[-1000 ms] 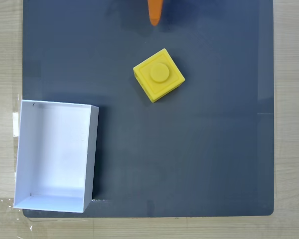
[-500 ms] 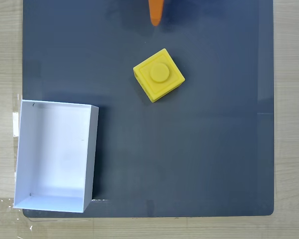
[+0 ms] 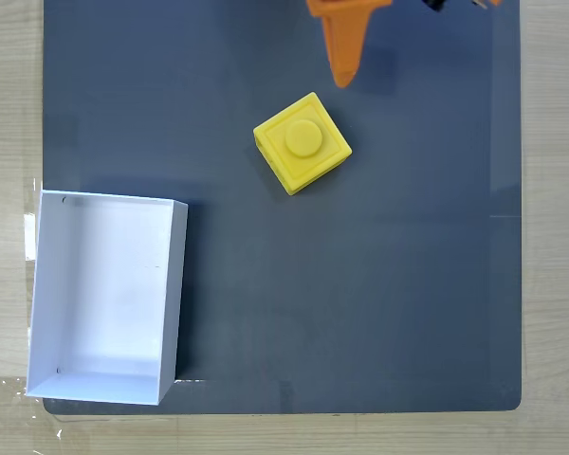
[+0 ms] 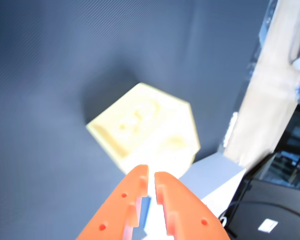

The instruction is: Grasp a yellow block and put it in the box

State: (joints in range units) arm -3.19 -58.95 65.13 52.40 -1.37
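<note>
The orange gripper (image 3: 342,74) is hanging over the far edge of the dark mat (image 3: 408,284) in the fixed view, its tip pointing down the mat toward the yellow block (image 3: 302,143) and stopping just short of it, apart from it. In the wrist view the gripper (image 4: 151,176) is showing its two tips nearly together, only a thin slit between them, with nothing held; to my eye it is being lined up on the block before the jaws are spread.

The yellow block (image 4: 146,131) is sitting stud-up near the middle of the mat's top half, turned at an angle to the mat's edges, so its corners rather than its flat faces are facing the arm. I would guess the wrist is needing a twist so the fingers can meet two flat sides.

The box (image 3: 105,296) is lying open at the mat's lower left corner, overhanging the left edge onto the wooden tabletop (image 3: 9,114), well apart from the block and empty, ready to receive it. Clear tape (image 3: 28,237) appears to be pinning it there.
</note>
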